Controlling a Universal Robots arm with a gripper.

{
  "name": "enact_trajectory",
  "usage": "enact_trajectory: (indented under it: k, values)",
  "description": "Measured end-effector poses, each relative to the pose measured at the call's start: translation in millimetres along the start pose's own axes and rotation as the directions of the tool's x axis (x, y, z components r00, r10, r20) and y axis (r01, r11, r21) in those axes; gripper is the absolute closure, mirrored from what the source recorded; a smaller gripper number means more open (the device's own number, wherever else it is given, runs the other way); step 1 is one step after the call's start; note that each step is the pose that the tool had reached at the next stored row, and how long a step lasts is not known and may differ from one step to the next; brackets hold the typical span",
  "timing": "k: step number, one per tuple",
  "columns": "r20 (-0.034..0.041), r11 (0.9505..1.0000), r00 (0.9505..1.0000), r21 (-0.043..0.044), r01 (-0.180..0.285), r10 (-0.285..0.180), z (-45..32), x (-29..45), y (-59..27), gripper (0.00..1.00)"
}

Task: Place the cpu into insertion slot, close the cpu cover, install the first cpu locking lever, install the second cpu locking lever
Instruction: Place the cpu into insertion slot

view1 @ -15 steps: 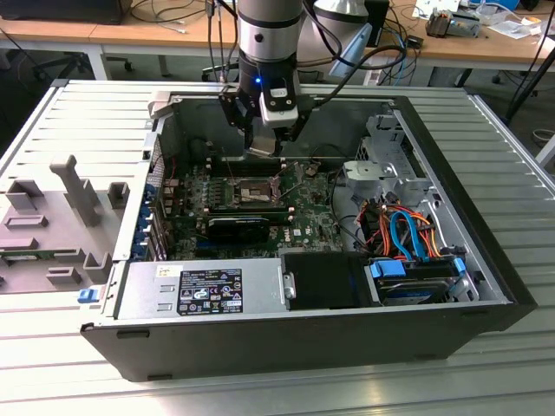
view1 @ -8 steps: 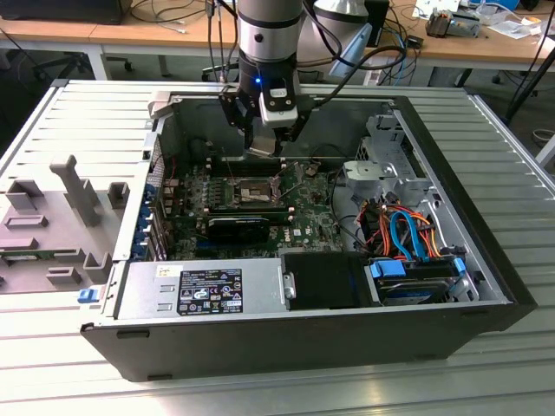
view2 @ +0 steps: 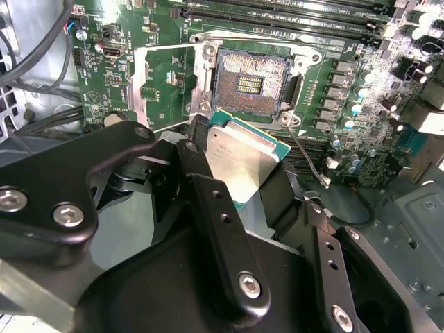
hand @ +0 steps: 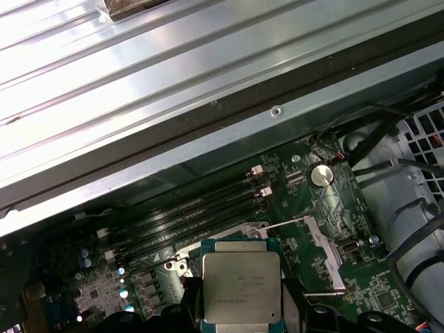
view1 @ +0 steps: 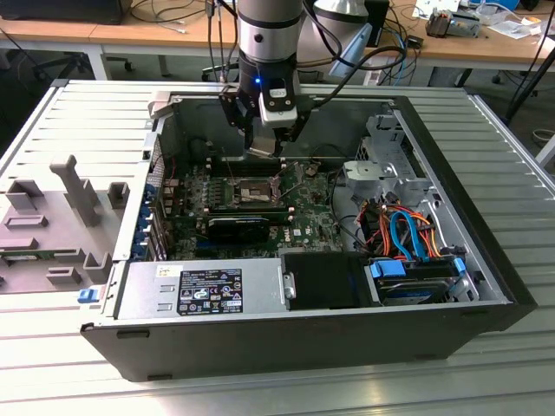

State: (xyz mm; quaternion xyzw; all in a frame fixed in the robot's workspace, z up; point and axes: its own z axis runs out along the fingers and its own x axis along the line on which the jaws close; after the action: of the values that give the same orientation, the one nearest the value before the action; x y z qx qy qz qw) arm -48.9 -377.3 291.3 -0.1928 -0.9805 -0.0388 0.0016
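Observation:
My gripper [view1: 263, 146] hangs inside the open computer case, just above the back edge of the motherboard. In the second wrist view the gripper [view2: 239, 170] is shut on the cpu [view2: 244, 154], a flat square chip with a silvery top, held tilted by its edges. The same cpu [hand: 239, 283] appears in the first wrist view. The insertion slot [view2: 251, 83] lies bare a little beyond the chip, its dark pin field exposed; in the exterior view the insertion slot [view1: 251, 191] sits below the gripper. The cpu cover [view2: 161, 87] is swung open beside the slot. A thin locking lever [view2: 305, 154] stands released.
Long memory slots [view2: 298, 21] run beside the socket. A long black card [view1: 234, 227] lies in front of it, with the power supply [view1: 199, 290] nearer the case front. Drive bays and coloured cables [view1: 408, 236] fill the exterior view's right. Grey fixtures [view1: 61, 217] stand outside the case.

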Motion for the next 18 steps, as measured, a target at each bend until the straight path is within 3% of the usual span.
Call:
enact_trajectory:
  k: [18]
  values:
    - [0.001,0.9999,0.9999,-0.0002,-0.014,0.014,0.5,0.0,0.0,0.46]
